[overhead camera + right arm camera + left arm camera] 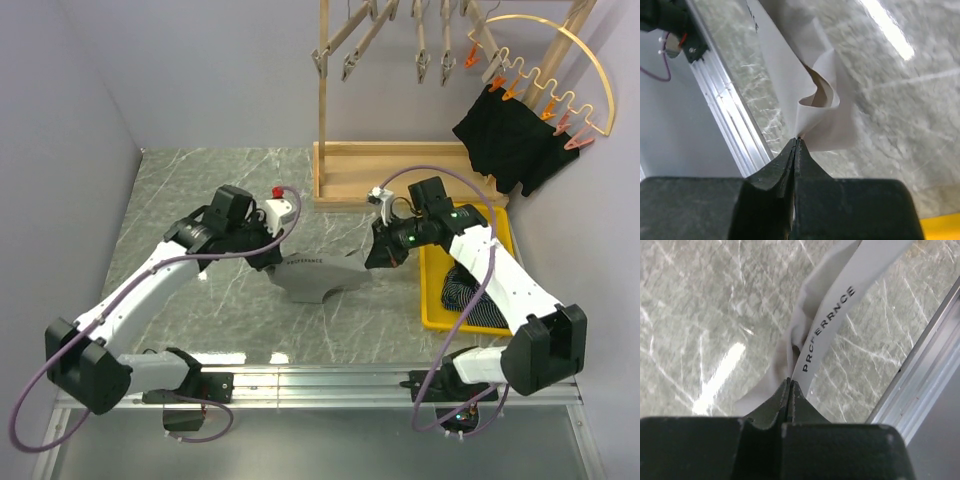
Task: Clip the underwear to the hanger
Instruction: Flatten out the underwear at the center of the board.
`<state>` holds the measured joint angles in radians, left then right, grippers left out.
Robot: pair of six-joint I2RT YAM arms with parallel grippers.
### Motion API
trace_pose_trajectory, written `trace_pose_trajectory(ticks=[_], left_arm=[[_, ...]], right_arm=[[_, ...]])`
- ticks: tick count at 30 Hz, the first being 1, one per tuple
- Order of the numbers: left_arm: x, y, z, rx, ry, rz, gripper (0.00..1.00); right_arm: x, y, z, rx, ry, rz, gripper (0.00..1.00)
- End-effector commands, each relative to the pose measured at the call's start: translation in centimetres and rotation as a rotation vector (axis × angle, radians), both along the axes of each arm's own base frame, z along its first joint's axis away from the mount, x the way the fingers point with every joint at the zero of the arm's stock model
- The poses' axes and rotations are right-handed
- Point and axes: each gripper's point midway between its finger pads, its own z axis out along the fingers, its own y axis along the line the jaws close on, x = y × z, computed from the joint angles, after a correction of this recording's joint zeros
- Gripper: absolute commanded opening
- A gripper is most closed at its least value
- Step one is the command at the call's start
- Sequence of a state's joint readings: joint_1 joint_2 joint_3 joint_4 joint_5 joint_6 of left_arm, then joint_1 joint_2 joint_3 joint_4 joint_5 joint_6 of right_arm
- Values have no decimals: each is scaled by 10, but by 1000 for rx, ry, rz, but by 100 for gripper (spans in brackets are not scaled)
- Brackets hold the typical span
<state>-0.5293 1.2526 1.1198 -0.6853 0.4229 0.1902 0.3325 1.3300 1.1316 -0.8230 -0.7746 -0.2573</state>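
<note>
Grey underwear [318,277] with a lettered waistband is stretched between my two grippers well above the marble table. My left gripper [270,262] is shut on its left waistband end; in the left wrist view the closed jaws [790,381] pinch the printed band [832,315]. My right gripper [376,258] is shut on the right end; in the right wrist view the closed jaws [797,139] pinch folded grey cloth [810,95]. The curved gold-coloured hanger [560,70] with orange clips stands at the back right, black underwear [505,140] clipped to it.
A wooden rack [400,170] with several hanging wooden clips [350,60] stands at the back centre. A yellow bin [436,300] with striped cloth [472,300] sits at the right under my right arm. An aluminium rail [330,380] runs along the near edge.
</note>
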Motion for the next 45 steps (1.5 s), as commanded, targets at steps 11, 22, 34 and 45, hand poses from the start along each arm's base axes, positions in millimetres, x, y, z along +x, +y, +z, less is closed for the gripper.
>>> trace_pose_trajectory(ticks=[11,22,34,45], left_arm=[[3,34,51,-14,-132,134,0],[155,56,-12,41,60,361,87],[47,44,-82,135,121,62,74],[21,7,-143,328,86,-101,55]], right_arm=[[-4,29,49,95,-139,60,0],[107,31,-88,-167,119,-122,0],[102,16,-130,-267,188,-170,0],[92,12,-134,-286,226,-163,0]])
